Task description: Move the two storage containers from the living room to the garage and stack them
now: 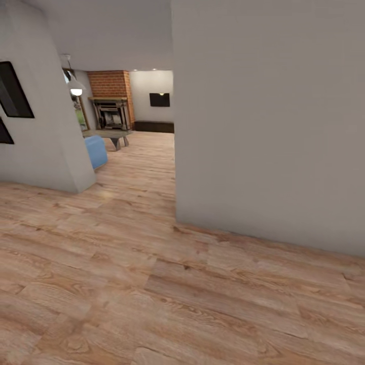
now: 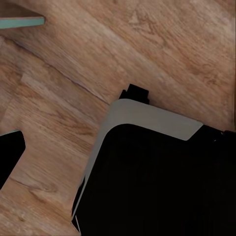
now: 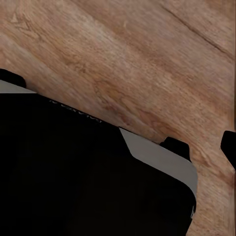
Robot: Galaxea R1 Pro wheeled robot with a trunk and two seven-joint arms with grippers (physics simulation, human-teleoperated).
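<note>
The two storage containers are out of view, and so is the garage. Past the opening between two walls lies the living room [image 1: 142,147], with a light wood-plank floor. In the left wrist view my left gripper [image 2: 30,81] is open: its two fingers [image 2: 10,155] reach in from the frame edge with bare floor between them. In the right wrist view one dark finger [image 3: 229,147] of my right gripper shows at the frame edge, and its state is unclear. Nothing is held in either view.
A large beige wall [image 1: 268,126] stands close on the right, its corner straight ahead. Another wall [image 1: 48,132] with dark frames is on the left. Beyond are a blue sofa [image 1: 96,150], a low table [image 1: 112,136] and a brick fireplace [image 1: 111,111]. My black base [image 2: 157,182] shows over the floor.
</note>
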